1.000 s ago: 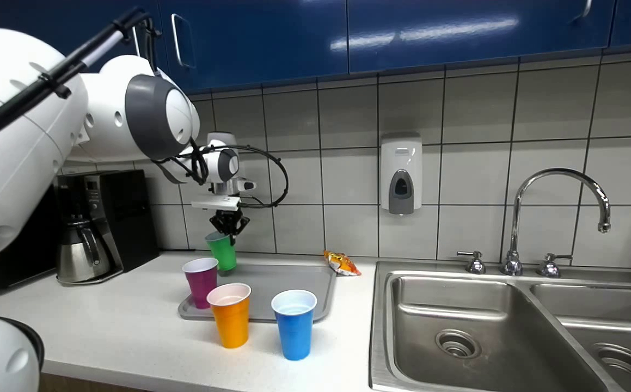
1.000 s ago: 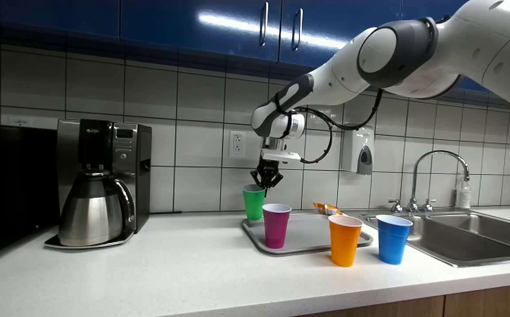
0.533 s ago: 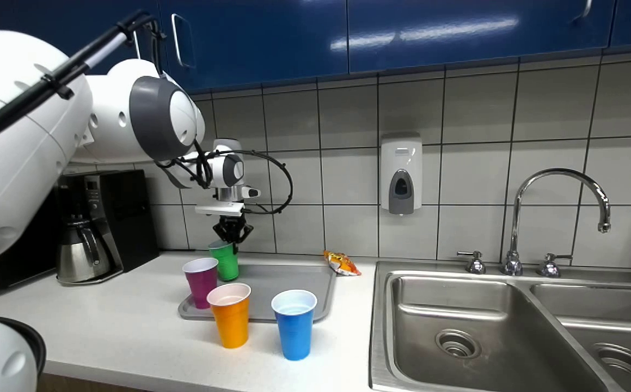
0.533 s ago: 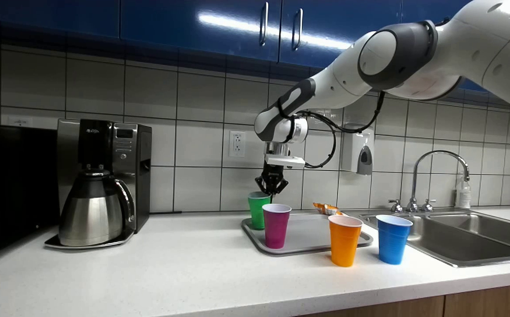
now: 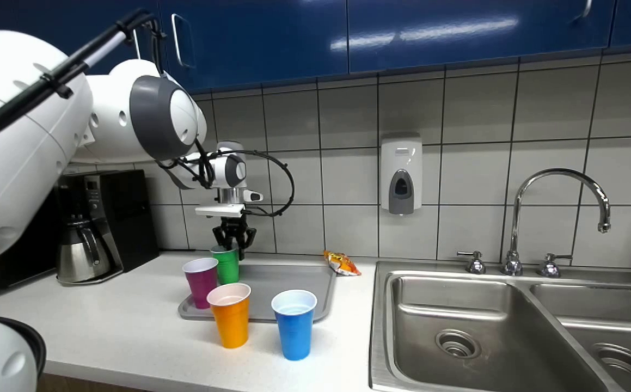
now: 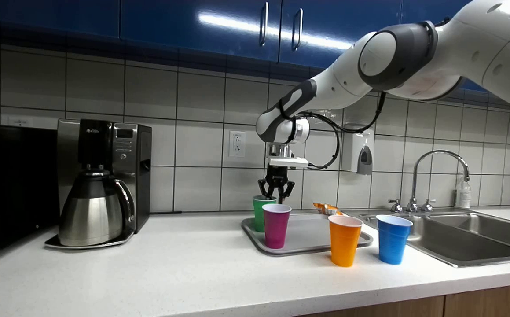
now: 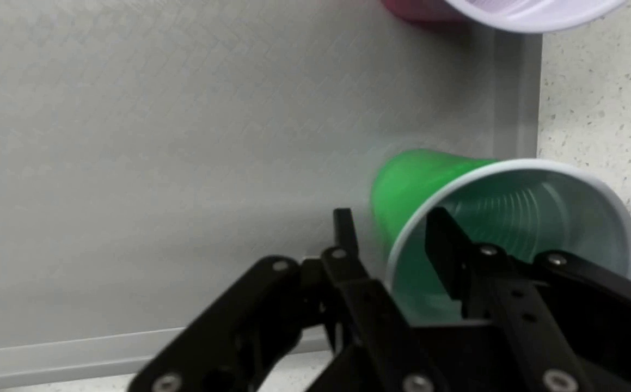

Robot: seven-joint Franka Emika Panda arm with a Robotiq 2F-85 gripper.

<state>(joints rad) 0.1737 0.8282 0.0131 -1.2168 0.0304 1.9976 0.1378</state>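
Straddles the rim of the green cup (image 7: 516, 212) with the gripper (image 7: 390, 220), parted partway, one jaw inside, one outside. Has that cup just below, upright on the tray (image 7: 184, 163), mostly to the right in the wrist view. Has the purple cup (image 6: 276, 228) near, orange cup (image 6: 345, 242) and blue cup (image 6: 394, 242) farther off.

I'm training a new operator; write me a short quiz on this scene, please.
1. Fill the gap: the end effector has one finger inside the ... cup.
2. True or false: the end effector is open.
3. How many cups stand off the tray?

Key
1. The green cup.
2. True; its fingertips stand apart.
3. Two: the orange cup and the blue cup, both on the counter.
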